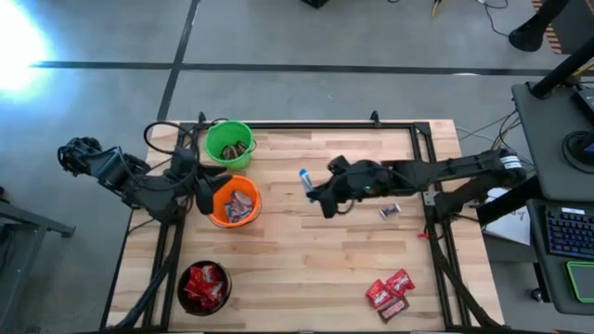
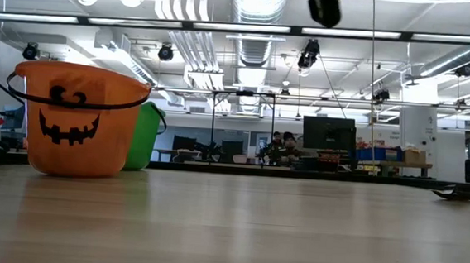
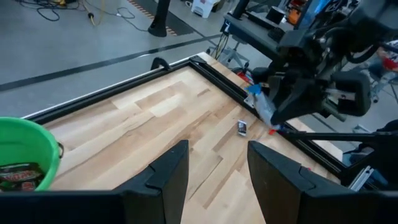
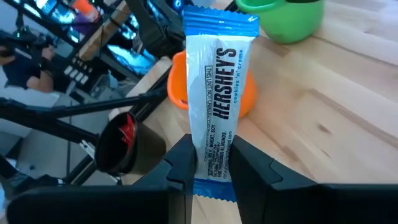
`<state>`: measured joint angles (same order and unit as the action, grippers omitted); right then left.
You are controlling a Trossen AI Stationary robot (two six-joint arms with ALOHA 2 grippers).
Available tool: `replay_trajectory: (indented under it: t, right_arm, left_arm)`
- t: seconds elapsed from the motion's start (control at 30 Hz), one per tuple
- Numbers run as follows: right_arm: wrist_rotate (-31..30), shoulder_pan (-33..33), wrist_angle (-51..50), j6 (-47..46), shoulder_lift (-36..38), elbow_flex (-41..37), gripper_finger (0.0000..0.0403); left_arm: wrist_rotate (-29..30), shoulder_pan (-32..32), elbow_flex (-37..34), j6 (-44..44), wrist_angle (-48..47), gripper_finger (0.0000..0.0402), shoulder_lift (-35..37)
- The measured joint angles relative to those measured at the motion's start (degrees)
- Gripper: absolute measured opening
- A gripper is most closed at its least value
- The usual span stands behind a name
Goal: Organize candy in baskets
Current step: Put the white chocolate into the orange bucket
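Note:
My right gripper (image 1: 311,186) is up over the middle of the table, shut on a blue-and-white candy (image 1: 303,175). The orange basket (image 1: 234,201), with several candies inside, stands left of it. The green basket (image 1: 227,144) is behind that one, and the black basket (image 1: 204,286), full of red candy, sits at the near left. My left gripper (image 1: 201,192) hovers by the orange basket's left side, open, with nothing between its fingers (image 3: 163,176). My right gripper pinches the blue-and-white candy between its two fingers, near one end of the wrapper (image 4: 211,163). The fingers lie along the candy, and most of it sticks out past the fingertips toward the baskets. It is lifted clear of the table.
A small dark candy (image 1: 390,211) lies on the wood right of centre. Red candies (image 1: 390,288) and a dark brown one (image 1: 393,309) lie near the front right corner. A black frame (image 1: 316,123) borders the table. Bare wood lies between the baskets and the loose candy.

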<state>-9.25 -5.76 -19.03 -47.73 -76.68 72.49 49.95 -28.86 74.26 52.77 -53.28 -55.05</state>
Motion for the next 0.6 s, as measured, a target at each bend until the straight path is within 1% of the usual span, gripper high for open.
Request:
replay_trajectory:
  t: [0.17, 0.47, 0.6]
  right_arm:
    - [2.8, 1.4, 0.0, 3.0, -7.0, 6.4, 0.0070]
    - [7.9, 3.2, -0.3, 10.6, -19.8, 21.7, 0.0070]
    - [9.9, 4.5, -0.7, 12.3, -25.0, 27.5, 0.0070]
  left_arm:
    - [0.0, 0.0, 0.0, 0.0, -2.1, 0.0146, 1.4]
    - [0.0, 0.0, 0.0, 0.0, -5.1, 0.0146, 2.5]
    - [0.0, 0.0, 0.0, 0.0, -6.4, 0.0146, 2.6]
